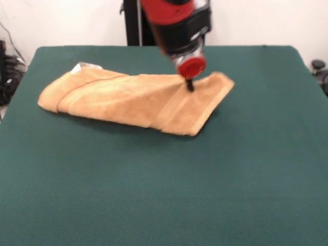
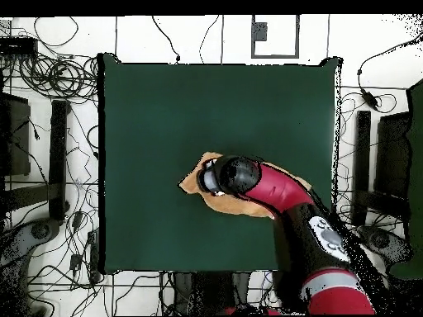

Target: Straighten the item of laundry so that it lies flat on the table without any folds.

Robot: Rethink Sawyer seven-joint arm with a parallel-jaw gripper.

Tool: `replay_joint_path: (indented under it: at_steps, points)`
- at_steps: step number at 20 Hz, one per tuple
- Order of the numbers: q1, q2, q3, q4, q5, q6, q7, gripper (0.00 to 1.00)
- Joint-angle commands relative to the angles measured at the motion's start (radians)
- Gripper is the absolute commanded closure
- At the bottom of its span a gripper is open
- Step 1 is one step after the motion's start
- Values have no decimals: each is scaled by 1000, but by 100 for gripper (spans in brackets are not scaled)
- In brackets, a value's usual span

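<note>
The orange-tan towel (image 1: 128, 97) lies folded over on itself in a long slanted strip on the far half of the dark green table (image 1: 164, 195). A woven border band runs along it, and its white tag (image 1: 82, 66) sticks out at the far left end. My gripper (image 1: 189, 85) comes down from above onto the towel's right end, its dark tips together and pressed into the cloth. In the overhead view the arm covers most of the towel (image 2: 193, 182). The gripper (image 2: 216, 178) is over the towel's left part there.
The table's edges show on all sides in the overhead view (image 2: 116, 165). Cables (image 2: 58, 78) and stands lie on the floor around it. The robot's pedestal (image 1: 134, 23) stands behind the far edge.
</note>
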Motion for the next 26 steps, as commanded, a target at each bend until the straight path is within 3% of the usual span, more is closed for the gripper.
replay_joint_path:
  at_steps: [1,14,26]
  points:
    - [116,-153,-33,29,35,301,164,100]
    - [151,-266,-96,-50,16,556,168,100]
    - [147,-377,-109,-231,-7,889,159,100]
